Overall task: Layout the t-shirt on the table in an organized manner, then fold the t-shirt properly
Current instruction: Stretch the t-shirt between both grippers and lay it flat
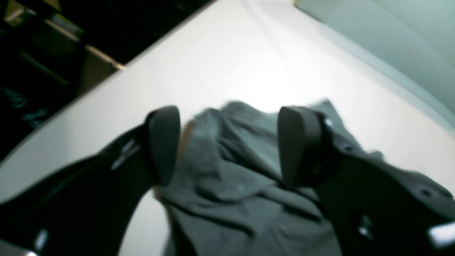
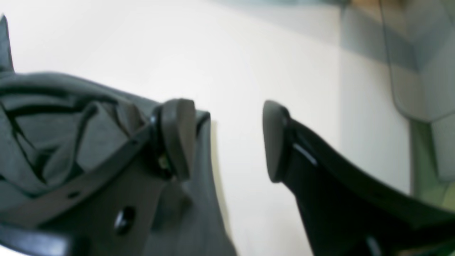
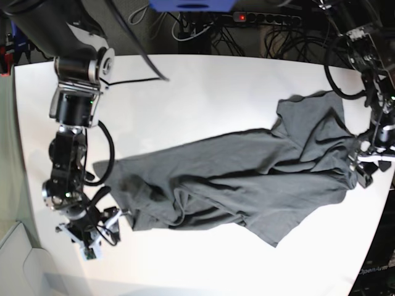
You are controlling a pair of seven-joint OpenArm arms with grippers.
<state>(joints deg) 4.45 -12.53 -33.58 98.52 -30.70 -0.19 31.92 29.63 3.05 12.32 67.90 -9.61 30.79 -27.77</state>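
The dark grey t-shirt (image 3: 247, 179) lies crumpled and stretched lengthwise across the white table (image 3: 203, 92). At its right end my left gripper (image 3: 363, 165) hovers over the cloth. In the left wrist view that gripper (image 1: 231, 145) is open, and the shirt (image 1: 227, 185) lies loose below and between its fingers (image 1: 163, 142). My right gripper (image 3: 111, 223) is at the shirt's left end, near the front corner. In the right wrist view it (image 2: 227, 140) is open over bare table (image 2: 241, 71), with the shirt's edge (image 2: 53, 117) under its left finger (image 2: 179, 138).
Cables and a power strip (image 3: 259, 18) crowd the floor behind the table's far edge. A black cable (image 3: 133, 79) crosses the table near the right arm's base (image 3: 77, 68). The table's edge (image 1: 106, 78) runs close by in the left wrist view.
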